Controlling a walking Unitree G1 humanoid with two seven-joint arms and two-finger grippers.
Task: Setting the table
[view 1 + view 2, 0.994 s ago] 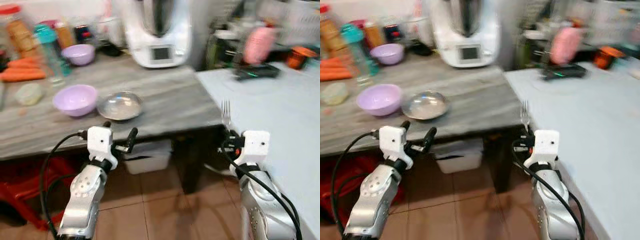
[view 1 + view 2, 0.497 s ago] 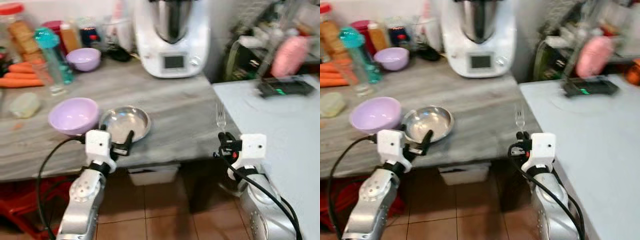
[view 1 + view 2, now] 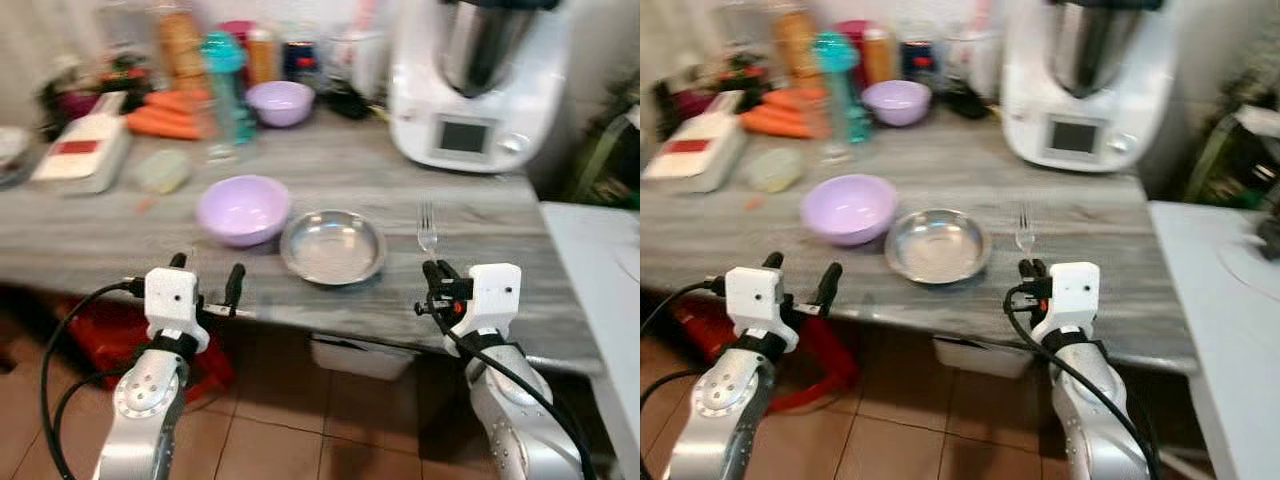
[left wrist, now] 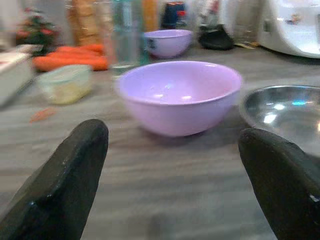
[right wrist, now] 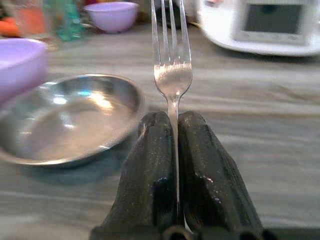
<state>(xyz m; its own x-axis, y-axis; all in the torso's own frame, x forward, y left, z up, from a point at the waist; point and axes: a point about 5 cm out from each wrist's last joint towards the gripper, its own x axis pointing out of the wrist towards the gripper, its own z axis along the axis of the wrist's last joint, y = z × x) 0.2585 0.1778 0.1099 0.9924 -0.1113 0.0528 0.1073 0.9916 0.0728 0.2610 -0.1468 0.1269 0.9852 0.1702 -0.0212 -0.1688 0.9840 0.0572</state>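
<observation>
Right wrist view shows the right claw (image 5: 175,150) clamped on the fork (image 5: 171,65), just right of the steel bowl (image 3: 333,246); lowering gently, probably beside it, suits. Left claw (image 3: 205,285) gapes empty.

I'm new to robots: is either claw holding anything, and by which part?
The right gripper pinches a fork by its handle, tines upward. The left gripper is open and holds nothing.

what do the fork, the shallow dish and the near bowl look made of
Fork: polished metal, likely steel, with bright glints. Dish: metal too, brushed silver with soft reflections. Near bowl: probably plastic, matte lilac with dull highlights, though glazed ceramic can't be excluded.
</observation>
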